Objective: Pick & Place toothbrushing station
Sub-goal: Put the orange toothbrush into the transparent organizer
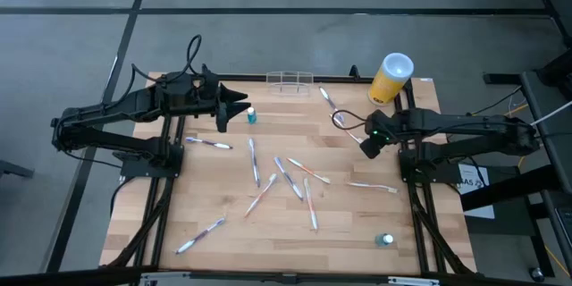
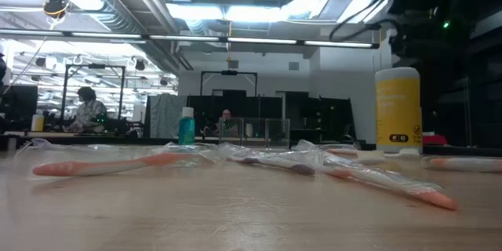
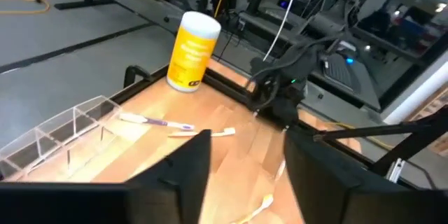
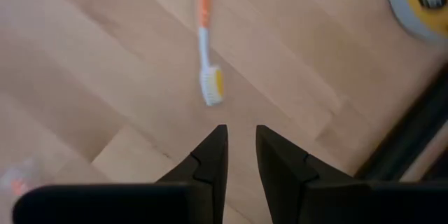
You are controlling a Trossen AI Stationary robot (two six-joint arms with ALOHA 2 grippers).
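Wrapped toothbrushes (image 2: 118,162) foreground; yellow cylinder (image 1: 391,77) beside station (image 1: 290,80); both grippers parted, empty.

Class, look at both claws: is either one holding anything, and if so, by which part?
Nothing is held. The left claw stands open with wooden table and toothbrushes in view between its fingers; the right claw is empty above the table, near an orange-and-white toothbrush.
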